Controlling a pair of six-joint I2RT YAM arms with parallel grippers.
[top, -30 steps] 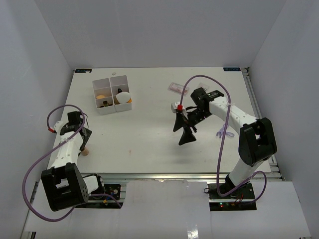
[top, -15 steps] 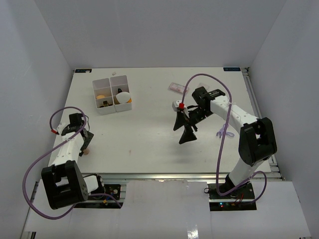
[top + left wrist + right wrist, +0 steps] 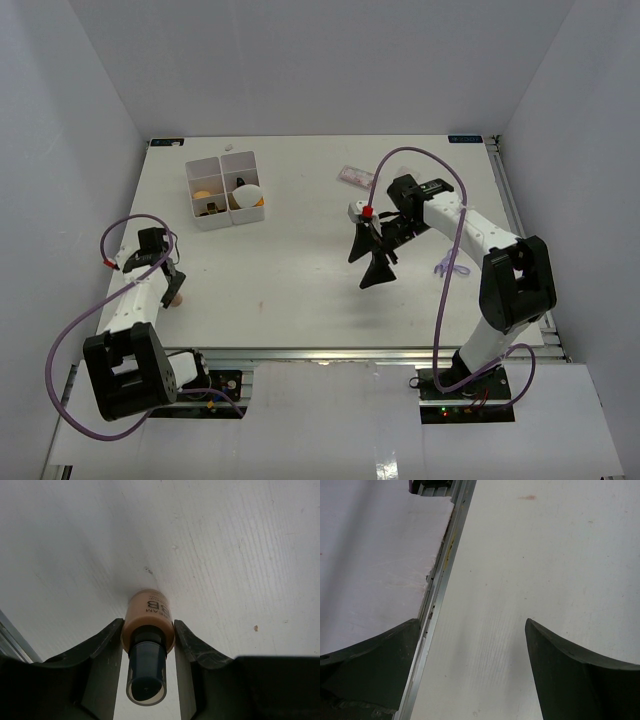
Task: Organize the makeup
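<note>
A tan black-capped bottle [image 3: 148, 611] stands on the white table near the left edge, its cap pointing toward the wrist camera. My left gripper [image 3: 148, 630] is shut on it, one finger against each side of the body. From above, the bottle [image 3: 175, 300] peeks out beside the left gripper [image 3: 171, 289]. My right gripper [image 3: 367, 263] hangs open over the table's middle right, nothing between its fingers [image 3: 560, 670]. A clear flat packet [image 3: 352, 176] lies at the back. A beige sponge [image 3: 248, 191] and other small makeup sit in the white compartmented box [image 3: 222, 168].
The box stands at the back left. A loose purple cable loop [image 3: 447, 268] rests on the table by the right arm. The right wrist view shows the table's metal edge rail [image 3: 437, 605] under the open jaws.
The left gripper's jaws have come together onto the bottle's sides, and the left arm has shifted slightly. The right arm has barely moved and stays open.
</note>
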